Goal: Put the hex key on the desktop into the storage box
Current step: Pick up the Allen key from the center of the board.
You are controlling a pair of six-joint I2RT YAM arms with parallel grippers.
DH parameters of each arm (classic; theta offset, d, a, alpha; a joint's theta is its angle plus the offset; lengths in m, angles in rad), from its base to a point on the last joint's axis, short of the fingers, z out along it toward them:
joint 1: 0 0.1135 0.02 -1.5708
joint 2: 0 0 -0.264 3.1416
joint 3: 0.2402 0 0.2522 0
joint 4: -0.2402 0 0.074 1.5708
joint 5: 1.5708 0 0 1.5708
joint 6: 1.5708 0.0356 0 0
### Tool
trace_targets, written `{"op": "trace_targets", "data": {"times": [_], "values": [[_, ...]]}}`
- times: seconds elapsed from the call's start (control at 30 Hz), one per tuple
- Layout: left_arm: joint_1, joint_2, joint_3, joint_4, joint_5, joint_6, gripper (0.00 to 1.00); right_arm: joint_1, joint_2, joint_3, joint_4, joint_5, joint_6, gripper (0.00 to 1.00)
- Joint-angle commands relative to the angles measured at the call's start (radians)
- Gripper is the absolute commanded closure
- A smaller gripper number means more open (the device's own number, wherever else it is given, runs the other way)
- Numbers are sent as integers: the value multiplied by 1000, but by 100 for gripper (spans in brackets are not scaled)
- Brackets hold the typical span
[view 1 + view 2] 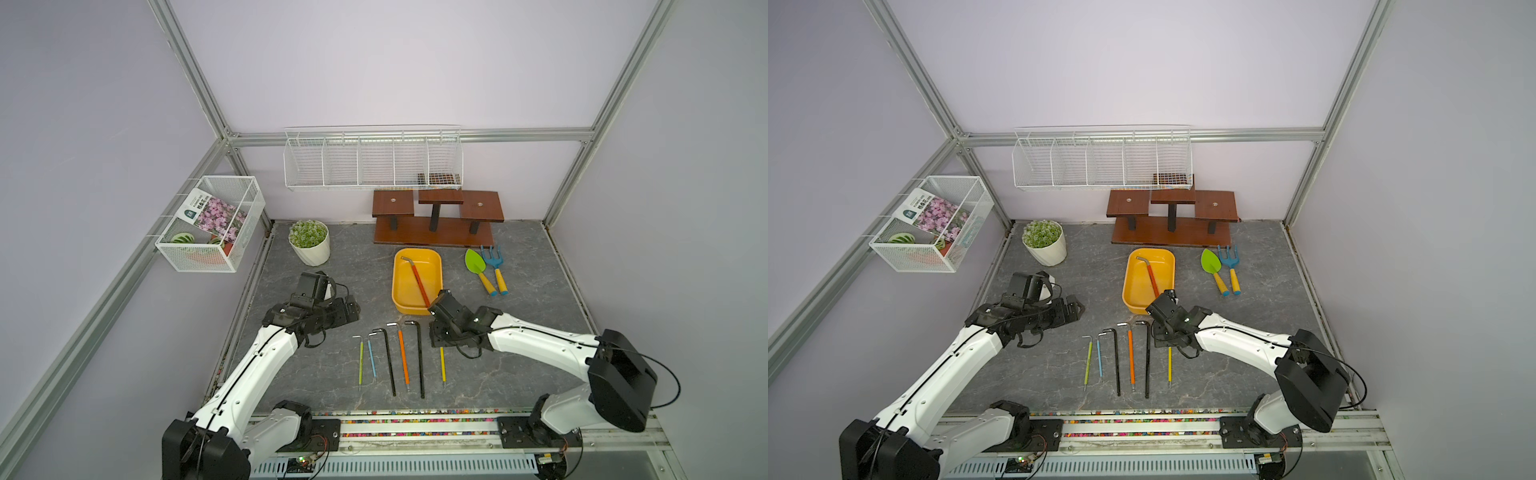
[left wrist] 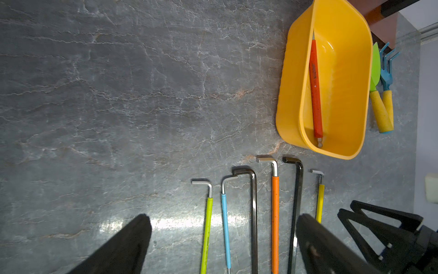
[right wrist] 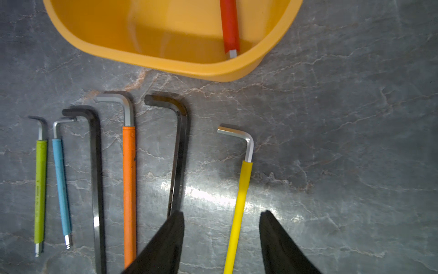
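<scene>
Over the right end of the hex key row, my right gripper (image 3: 222, 214) hangs with its jaws partly apart and nothing in them. The yellow hex key (image 3: 239, 201) lies on the desktop (image 3: 343, 142) between my fingers (image 3: 166, 242), touching neither. My right wrist view shows its bent silver head pointing left. In both top views my wrist hides that head, and only the near half of the key shows. A top view shows instead the red hex key (image 1: 419, 282) lying aslant in the storage box (image 1: 397, 291), with its bent end at the far left corner. My left wrist view adds the key's ball tip, down by the box's near wall. That view also shows my left gripper (image 2: 224, 218) wide open and empty. The box's near rim sits just beyond the heads of the orange hex key (image 3: 129, 178) and the black hex key (image 3: 180, 154) beside it. My left finger overlaps that black shaft in view. Right of the yellow key the desktop lies bare; the trowel (image 1: 478, 268) and rake (image 1: 496, 270) rest farther off, right of the box.
</scene>
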Motion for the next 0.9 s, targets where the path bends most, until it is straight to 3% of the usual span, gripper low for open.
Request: {"op": "trace_targets", "data": {"times": [0.0,0.87], "values": [[-2,-6,-13,6,0,-10,0,9,16,-6,-1,21,26,45],[-2,26,-5,7,16,9,0,49,185,-40,13,24,71,54]]}}
